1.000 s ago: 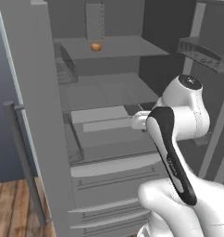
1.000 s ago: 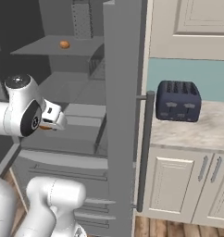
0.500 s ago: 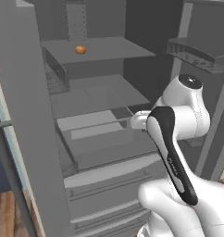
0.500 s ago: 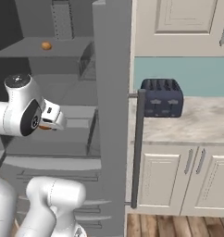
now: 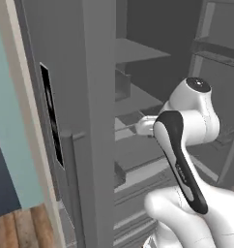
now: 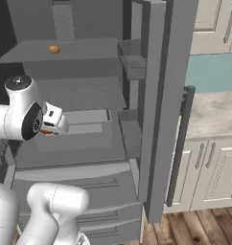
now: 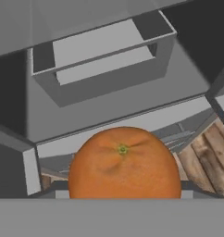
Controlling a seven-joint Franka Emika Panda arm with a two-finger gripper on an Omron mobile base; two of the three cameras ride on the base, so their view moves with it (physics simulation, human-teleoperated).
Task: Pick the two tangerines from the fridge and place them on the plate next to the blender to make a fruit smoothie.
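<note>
One tangerine (image 7: 123, 166) sits right in front of the hand camera, large and round, with my gripper (image 6: 47, 130) shut on it. In the right base view a sliver of that orange fruit (image 6: 45, 131) shows under the hand. My hand (image 5: 144, 127) is held in front of the open fridge (image 6: 89, 95), level with its middle shelves. The other tangerine (image 6: 54, 49) lies on the fridge's top shelf, far left. The plate and the blender are out of view.
The open fridge door (image 6: 161, 105) with its long bar handle (image 6: 178, 148) stands edge-on to my right. The other door (image 5: 90, 106) fills the left of the left base view. Beige cupboards (image 6: 206, 177) and a pale counter (image 6: 216, 112) lie beyond, over wooden floor (image 6: 199, 229).
Both base views have shifted as the base moved: the toaster has left the right view and a fridge door now looms close in the left view. The arm keeps its pose and its grip.
</note>
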